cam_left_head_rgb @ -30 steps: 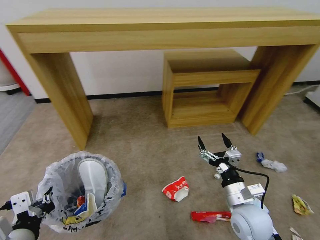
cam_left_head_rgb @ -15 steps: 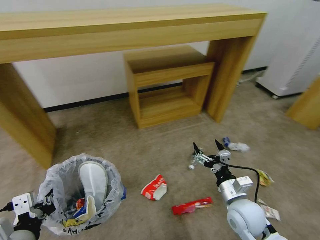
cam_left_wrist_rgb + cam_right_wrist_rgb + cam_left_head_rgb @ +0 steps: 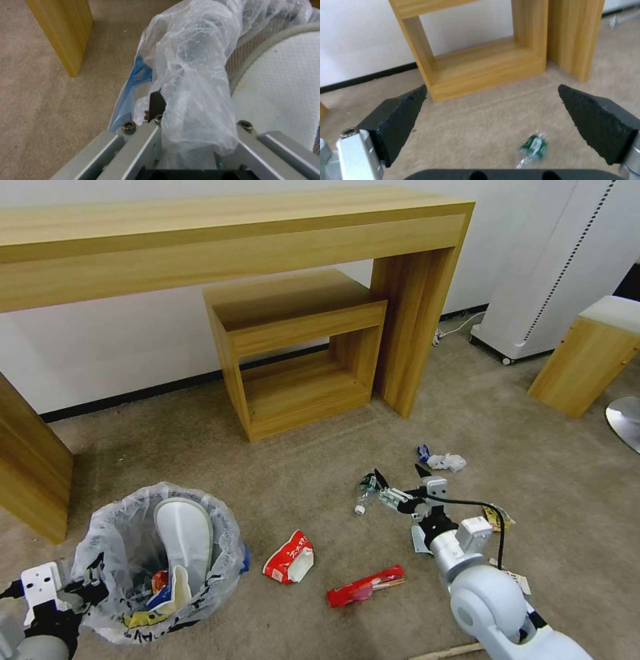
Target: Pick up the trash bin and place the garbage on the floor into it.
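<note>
The trash bin (image 3: 157,563), black with a crinkly whitish bag, hangs at the lower left with a white slipper (image 3: 185,533) and wrappers inside. My left gripper (image 3: 92,584) is shut on its rim; the left wrist view shows the bag (image 3: 191,75) bunched between the fingers (image 3: 156,101). My right gripper (image 3: 399,471) is open over the floor (image 3: 200,447), just right of a small plastic bottle (image 3: 364,495). That bottle (image 3: 532,147) lies below the spread fingers (image 3: 400,112). Other garbage lies around: a red-white paper bowl (image 3: 288,559), a red wrapper (image 3: 365,587), a blue mask with tissue (image 3: 441,461), a yellow wrapper (image 3: 499,517).
A long wooden desk (image 3: 233,227) stands against the wall with a low open shelf unit (image 3: 300,353) under it. Its left leg (image 3: 30,473) is close to the bin. A white appliance (image 3: 560,267) and a wooden stool (image 3: 587,357) stand at the right.
The whole picture has shifted left, so the camera has turned right. The right gripper stays open and is now beside the bottle. The left gripper still holds the bin.
</note>
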Motion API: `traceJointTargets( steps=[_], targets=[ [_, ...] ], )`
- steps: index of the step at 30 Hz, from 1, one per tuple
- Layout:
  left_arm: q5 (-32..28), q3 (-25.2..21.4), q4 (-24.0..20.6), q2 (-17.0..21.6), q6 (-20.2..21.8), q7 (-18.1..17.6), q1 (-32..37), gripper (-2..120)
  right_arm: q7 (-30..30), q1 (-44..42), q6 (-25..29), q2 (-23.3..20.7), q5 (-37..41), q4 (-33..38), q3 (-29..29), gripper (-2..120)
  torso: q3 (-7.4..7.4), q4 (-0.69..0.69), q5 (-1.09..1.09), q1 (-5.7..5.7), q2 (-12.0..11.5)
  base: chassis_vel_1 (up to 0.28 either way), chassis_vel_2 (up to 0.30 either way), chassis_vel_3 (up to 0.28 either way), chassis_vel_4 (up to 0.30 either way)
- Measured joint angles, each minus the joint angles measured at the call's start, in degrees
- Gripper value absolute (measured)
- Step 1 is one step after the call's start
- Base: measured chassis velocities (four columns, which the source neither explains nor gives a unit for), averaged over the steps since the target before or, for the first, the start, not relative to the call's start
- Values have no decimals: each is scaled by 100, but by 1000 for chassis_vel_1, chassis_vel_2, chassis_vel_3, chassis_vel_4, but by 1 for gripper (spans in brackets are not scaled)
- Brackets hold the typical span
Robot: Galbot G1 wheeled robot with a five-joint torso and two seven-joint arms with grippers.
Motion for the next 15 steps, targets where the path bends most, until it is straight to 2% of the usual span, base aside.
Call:
traceJointTargets(
  steps=[6,9,15],
  targets=[
    [17,5,-2,-11,-18,11,9,1,319,13,-315,94,324,49,-45,100,0,-1,1,0,0,0,0,0,0],
    [21,1,-19,1,-20,10,13,1,665,99,-755,111,875,146,-94,100,0,-2,0,0,0,0,0,0,0],
    [21,-20,-37,-4,-36,-31,22,1,1084,433,-1284,100,1721,189,-168,100,0,-1,0,0,0,0,0,0,0]
  ],
)
